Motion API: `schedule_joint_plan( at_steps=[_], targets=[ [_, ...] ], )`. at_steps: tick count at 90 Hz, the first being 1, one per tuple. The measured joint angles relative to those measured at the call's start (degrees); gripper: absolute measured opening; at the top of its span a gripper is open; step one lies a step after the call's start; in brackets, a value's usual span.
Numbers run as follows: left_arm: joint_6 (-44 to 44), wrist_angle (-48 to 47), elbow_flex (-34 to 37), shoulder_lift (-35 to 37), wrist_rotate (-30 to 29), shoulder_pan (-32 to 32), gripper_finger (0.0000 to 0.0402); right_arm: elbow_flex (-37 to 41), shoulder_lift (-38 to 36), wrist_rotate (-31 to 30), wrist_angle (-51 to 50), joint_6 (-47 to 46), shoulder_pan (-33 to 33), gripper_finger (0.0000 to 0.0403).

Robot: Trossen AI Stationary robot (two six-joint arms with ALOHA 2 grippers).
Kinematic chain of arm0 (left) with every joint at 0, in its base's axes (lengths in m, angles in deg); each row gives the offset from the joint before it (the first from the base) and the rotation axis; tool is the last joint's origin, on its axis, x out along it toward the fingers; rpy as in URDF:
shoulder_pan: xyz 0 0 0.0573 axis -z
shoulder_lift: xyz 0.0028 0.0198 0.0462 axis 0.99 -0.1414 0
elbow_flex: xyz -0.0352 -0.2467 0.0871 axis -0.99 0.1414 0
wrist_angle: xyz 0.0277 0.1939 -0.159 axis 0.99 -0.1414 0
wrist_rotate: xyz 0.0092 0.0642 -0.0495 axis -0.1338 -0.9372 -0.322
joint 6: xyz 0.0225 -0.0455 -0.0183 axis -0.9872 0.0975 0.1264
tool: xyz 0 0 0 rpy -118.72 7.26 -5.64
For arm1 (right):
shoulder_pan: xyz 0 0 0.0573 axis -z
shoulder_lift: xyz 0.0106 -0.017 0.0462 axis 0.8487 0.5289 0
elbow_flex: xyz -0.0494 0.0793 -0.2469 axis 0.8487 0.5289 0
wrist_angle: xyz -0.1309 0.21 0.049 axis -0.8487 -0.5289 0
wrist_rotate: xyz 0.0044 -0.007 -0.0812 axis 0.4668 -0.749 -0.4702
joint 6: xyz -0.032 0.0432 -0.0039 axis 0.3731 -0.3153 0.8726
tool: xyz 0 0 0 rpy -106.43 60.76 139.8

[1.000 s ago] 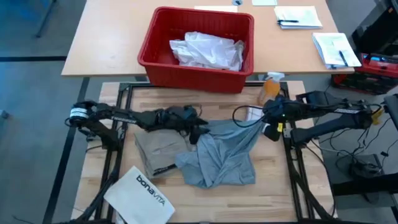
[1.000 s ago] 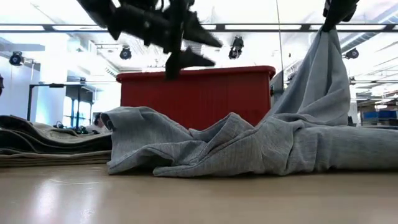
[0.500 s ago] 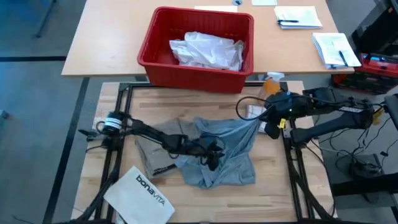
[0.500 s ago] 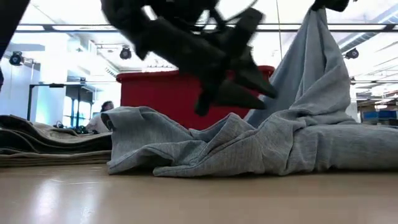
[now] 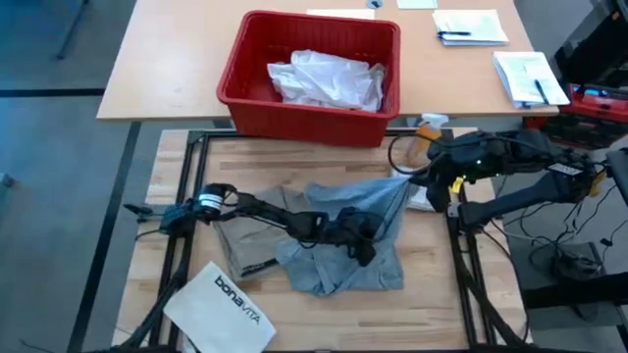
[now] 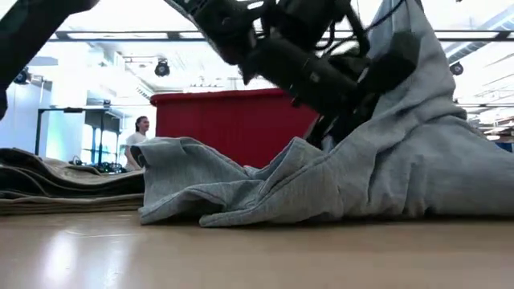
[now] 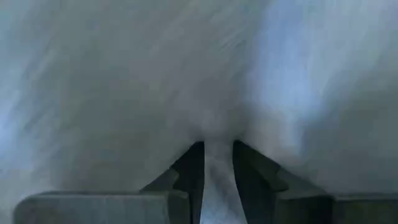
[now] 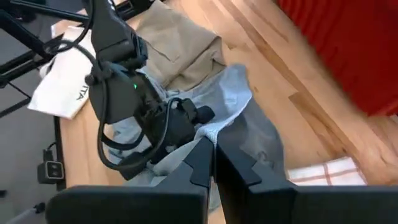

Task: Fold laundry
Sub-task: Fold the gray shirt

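The grey T-shirt (image 5: 343, 240) lies crumpled in the middle of the table, its far right corner raised. My left gripper (image 5: 365, 247) is down on the shirt's middle, shut on its cloth (image 7: 217, 168). My right gripper (image 5: 412, 186) is held above the table at the right, shut on the raised corner. The khaki-tan piece (image 5: 250, 227) lies flat to the left of the shirt, its right edge under the shirt. A white plastic bag lies in the red basket (image 5: 245, 83). My left gripper pinches a raised fold of the grey T-shirt (image 7: 217, 146) between its two fingers, near the shirt's middle. It comes from the table's left, slanting down. The cloth around the fold lies on the table. My right gripper pinches the shirt's far right corner (image 8: 219, 129) between its two fingers. That corner is lifted clear, and the cloth (image 6: 409, 88) slopes down from it to the table, where the rest lies.
The stiff white "bonavita" bag (image 5: 221, 302) lies at the near left corner. An orange spray bottle (image 5: 427, 132) and a striped cloth (image 8: 323, 171) are at the far right of the table. The red basket stands on a second table beyond the far edge.
My left gripper has swung from above the khaki-tan piece toward the right and near edges and come down onto the middle of the grey T-shirt. My right arm has drawn back toward the right, keeping hold of the raised corner; the lifted cloth has spread wider.
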Motion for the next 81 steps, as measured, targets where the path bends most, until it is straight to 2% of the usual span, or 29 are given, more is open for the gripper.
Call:
schedule_joint_plan(
  at_steps=[27,43,50,62,81],
  targets=[
    [-3.48,-0.6,-0.07,-0.09,2.37,-0.52,0.0064,0.68,6.93,0.44,11.16,3.12,0.03,0.0],
    [-3.52,-0.71,0.03,-0.35,2.49,-0.39,0.0064,1.13,12.77,0.47,11.14,6.24,0.96,0.0],
    [-3.67,-0.87,0.16,-0.44,2.55,-0.31,0.0063,1.14,14.68,2.74,12.53,9.89,0.96,0.0007],
    [-5.31,-1.48,1.1,-0.44,2.56,-0.32,0.0064,1.14,15.9,5.07,15.68,14.59,1.17,0.0056],
    [-1.88,-2.7,4.8,-0.44,1.61,-0.39,0.0064,1.08,15.6,5.07,17.02,18.1,2.16,0.0186]
  ],
)
